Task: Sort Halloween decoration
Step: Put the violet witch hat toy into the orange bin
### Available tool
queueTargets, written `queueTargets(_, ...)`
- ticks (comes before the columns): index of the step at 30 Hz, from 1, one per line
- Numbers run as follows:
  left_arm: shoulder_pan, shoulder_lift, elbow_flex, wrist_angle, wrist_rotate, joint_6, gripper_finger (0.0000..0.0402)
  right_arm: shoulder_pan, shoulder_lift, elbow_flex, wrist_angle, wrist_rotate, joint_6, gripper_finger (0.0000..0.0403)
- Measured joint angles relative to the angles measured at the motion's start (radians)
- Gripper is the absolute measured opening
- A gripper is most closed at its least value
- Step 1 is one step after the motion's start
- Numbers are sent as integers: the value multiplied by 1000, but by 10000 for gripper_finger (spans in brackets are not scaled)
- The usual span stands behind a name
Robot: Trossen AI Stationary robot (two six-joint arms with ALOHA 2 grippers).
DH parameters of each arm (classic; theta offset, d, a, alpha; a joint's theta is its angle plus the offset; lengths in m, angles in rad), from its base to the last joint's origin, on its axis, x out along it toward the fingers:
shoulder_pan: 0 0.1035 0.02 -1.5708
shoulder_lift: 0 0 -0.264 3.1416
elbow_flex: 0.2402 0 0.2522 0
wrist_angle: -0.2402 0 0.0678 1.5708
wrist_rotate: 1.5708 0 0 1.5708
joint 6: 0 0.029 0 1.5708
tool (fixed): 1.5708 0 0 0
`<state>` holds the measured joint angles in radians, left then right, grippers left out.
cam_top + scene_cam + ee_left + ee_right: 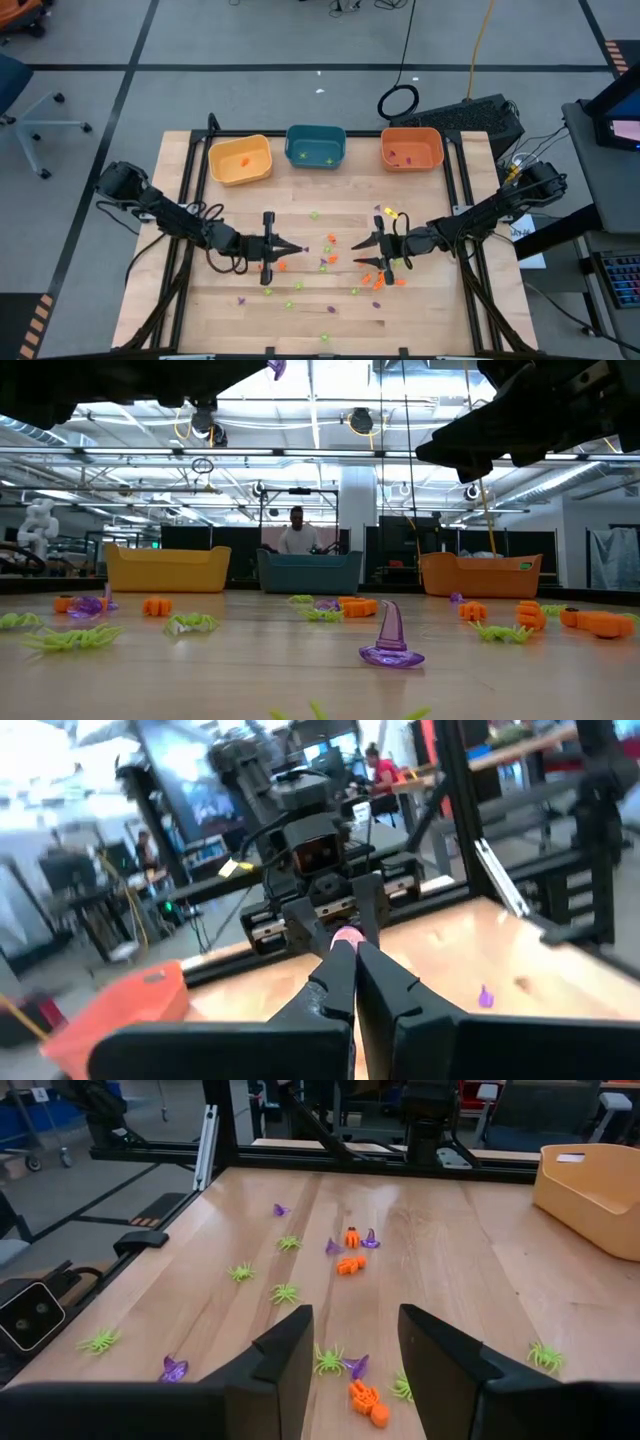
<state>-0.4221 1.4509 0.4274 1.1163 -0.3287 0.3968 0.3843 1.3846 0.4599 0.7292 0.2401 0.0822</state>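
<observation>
The Halloween decoration is many tiny orange, light-green and purple trinkets scattered on the wooden table [200,300], most of them mid-table [330,260]. My left gripper [300,247] hovers level above the table's middle, pointing right, shut on one small purple trinket [347,933]. My right gripper [358,252] faces it from the right, open and holding nothing. In the right wrist view its fingers [355,1325] stand above green spiders, a purple hat and an orange piece [365,1402]. In the low view both grippers are raised off the table. My left gripper pinches a tiny purple trinket [347,933] between the free ends of its two fingers [340,965]. The fingers come level from the table's left. The trinket is lifted clear of the table and shows high up in the low view [277,368].
Three bins stand along the far edge: yellow [240,160] holding an orange piece, teal [316,146] holding green pieces, orange [411,148] holding purple pieces. A black frame borders the table. A purple witch hat [390,640] stands near the front edge. People sit in the room beyond.
</observation>
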Motion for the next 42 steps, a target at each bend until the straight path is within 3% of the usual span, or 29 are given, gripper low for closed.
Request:
queueTargets(11,0,0,0,-11,82,393,0,0,0,0,0,0,0,134)
queueTargets(23,0,0,0,-11,92,395,0,0,0,0,0,-1,-5,134)
queueTargets(36,31,0,3,-8,147,-24,0,3,0,0,73,26,-11,134)
queueTargets(42,50,18,34,-9,145,-155,0,3,49,1,108,117,61,134)
